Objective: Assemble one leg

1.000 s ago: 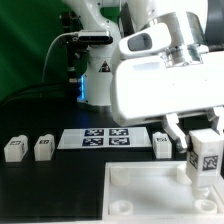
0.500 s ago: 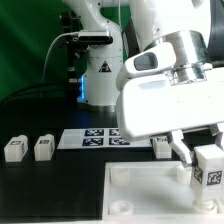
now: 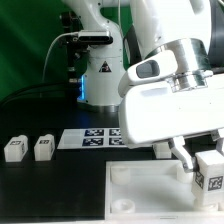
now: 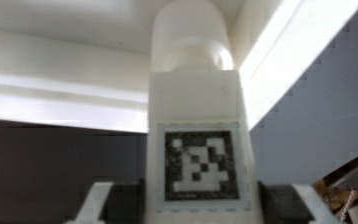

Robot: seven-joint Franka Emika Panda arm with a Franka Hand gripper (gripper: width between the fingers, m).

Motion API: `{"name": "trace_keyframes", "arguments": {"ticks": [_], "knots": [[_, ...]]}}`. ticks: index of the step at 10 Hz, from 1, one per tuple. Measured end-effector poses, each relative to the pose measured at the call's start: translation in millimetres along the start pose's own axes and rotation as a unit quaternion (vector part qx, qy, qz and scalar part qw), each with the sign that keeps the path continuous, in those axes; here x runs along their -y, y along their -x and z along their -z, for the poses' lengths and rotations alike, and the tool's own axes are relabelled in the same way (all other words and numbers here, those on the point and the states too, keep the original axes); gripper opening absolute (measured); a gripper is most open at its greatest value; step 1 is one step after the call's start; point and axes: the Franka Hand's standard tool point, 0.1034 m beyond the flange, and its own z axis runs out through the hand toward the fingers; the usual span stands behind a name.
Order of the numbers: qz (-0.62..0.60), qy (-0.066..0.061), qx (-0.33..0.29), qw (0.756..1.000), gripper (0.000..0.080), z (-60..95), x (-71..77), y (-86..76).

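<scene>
- Leg (image 3: 211,176) hangs upright in the pincer (image 3: 203,164) at the exterior view's right. Its tag (image 3: 213,182) faces the camera, and it is low over the right-hand part of the white tray (image 3: 140,195). I cannot tell whether its lower end touches the tray.
- In the wrist view, the leg (image 4: 201,110) runs straight away from the camera. Its far end is rounded, and the tag is on the face shown.
- The pincer is closed on the leg with its jaws narrow, and a finger (image 4: 101,206) shows at either side of the tagged end.
- Handling, as a judgement: the leg looks like hard moulded plastic, light and stiff, and smooth enough to twist in a loose hold. The flat side faces near the tagged end look the best place to grip, which leaves the round end free.
- One spare leg (image 3: 14,149) and a second spare leg (image 3: 43,148) lie side by side on the dark counter (image 3: 50,190) at the exterior view's left, apart from the tray.
- The marker board (image 3: 90,138) lies flat between those two and the arm.
</scene>
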Motion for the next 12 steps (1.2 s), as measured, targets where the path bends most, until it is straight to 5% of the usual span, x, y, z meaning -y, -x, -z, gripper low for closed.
{"name": "trace_keyframes", "arguments": {"ticks": [4,5,6,12], "knots": [[-0.001,-0.003,0.012,1.000,0.0294,-2.3,0.4,-0.4],[-0.001,-0.004,0.015,1.000,0.0383,-2.9,0.7,1.1],[-0.001,-0.004,0.015,1.000,0.0563,-2.9,0.7,1.1],[-0.001,-0.004,0.016,1.000,0.0649,-3.4,0.9,2.0]]}}
